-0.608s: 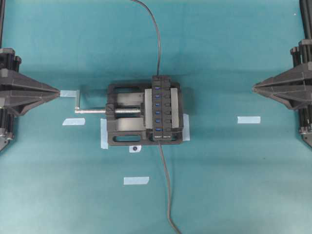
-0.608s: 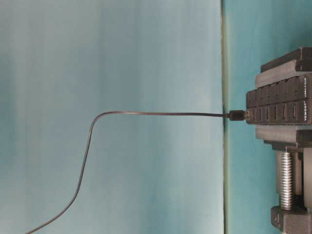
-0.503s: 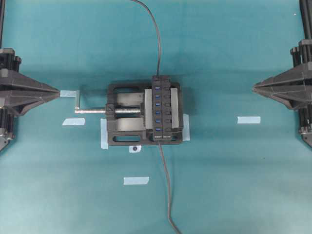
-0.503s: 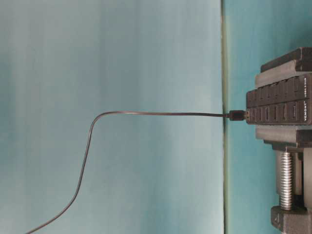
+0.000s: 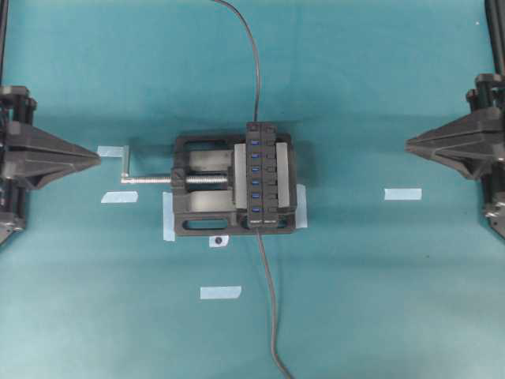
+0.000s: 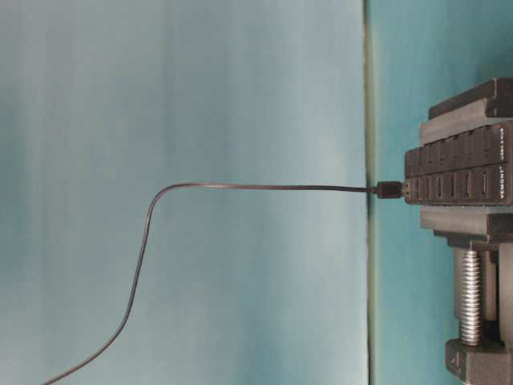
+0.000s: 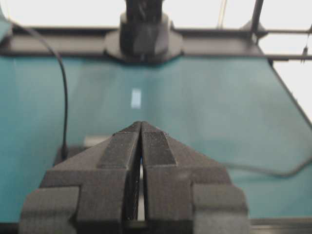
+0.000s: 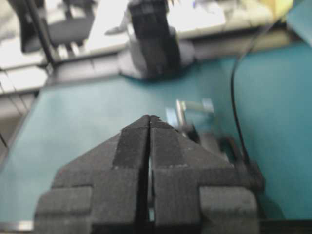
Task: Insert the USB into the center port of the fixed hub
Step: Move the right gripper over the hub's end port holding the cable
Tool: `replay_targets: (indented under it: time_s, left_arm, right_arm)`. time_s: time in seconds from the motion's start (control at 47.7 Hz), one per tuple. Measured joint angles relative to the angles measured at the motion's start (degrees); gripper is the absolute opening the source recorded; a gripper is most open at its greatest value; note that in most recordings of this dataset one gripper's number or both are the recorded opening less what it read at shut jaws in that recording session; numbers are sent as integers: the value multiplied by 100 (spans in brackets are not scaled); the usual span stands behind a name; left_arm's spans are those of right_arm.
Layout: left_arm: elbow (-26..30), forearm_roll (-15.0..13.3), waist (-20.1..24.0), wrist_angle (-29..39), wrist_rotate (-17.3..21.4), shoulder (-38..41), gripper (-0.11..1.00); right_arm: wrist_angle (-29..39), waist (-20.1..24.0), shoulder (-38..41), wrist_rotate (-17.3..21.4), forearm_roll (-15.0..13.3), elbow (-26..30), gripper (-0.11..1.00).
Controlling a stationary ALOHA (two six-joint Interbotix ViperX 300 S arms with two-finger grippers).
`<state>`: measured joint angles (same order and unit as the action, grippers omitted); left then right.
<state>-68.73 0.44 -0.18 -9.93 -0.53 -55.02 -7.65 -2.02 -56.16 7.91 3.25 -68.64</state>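
**A:** Where is the USB (image 5: 261,230) right now?

**B:** In the overhead view a dark cable comes up from the bottom edge and ends in a small black plug at the near end of the fixed hub (image 5: 261,175). Whether it is seated there or only touching, I cannot tell. A second dark lead (image 5: 253,63) leaves the hub's far end and runs off the top. The table-level view shows a plug (image 6: 390,190) meeting the end of the hub (image 6: 461,172), with its thin cable running level and then drooping away.

**A:** And the center port (image 5: 256,170)?

**B:** Nothing is in it; it is the fourth blue slot in the single row, uncovered like its neighbours. The hub sits clamped in a black vise (image 5: 201,185) whose silver screw handle (image 5: 142,175) points toward the left arm.

**A:** Has any of that moved since half a second ago?

**B:** No. Hub, vise, cables and the blue tape strips (image 5: 220,292) on the teal table (image 5: 379,300) lie exactly as before. Only the arms differ, and slightly: the left gripper (image 5: 96,158) sits a touch lower and further toward the vise, and the right gripper (image 5: 409,144) has edged a little toward the middle.

**A:** Their jaws?

**B:** The wrist views show both pressed together, tip to tip, holding nothing: left gripper (image 7: 141,125), right gripper (image 8: 149,118). Both are well apart from the hub.
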Motion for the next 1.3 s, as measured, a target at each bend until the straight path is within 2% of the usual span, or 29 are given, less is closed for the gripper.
replay_targets:
  time_s: [0.189, 0.398, 0.838, 1.048, 1.3]
  left_arm:
    - [44, -9, 0, 536, 9, 79, 0]
    - [44, 0, 0, 1020, 9, 141, 0]
    - [202, 0, 9, 1178, 9, 747, 0]
    - [211, 0, 18, 1257, 9, 765, 0]
    - [264, 0, 18, 1371, 9, 773, 0]
  right_arm:
    - [835, -334, 149, 0, -97, 255, -1]
    - [1354, -615, 475, 0, -193, 457, -1]
    - [1802, -958, 1942, 0, -571, 1099, -1]
    - [1837, -1090, 2646, -18, -835, 1485, -1]
    - [1995, -1116, 3472, -53, -993, 1951, -1]
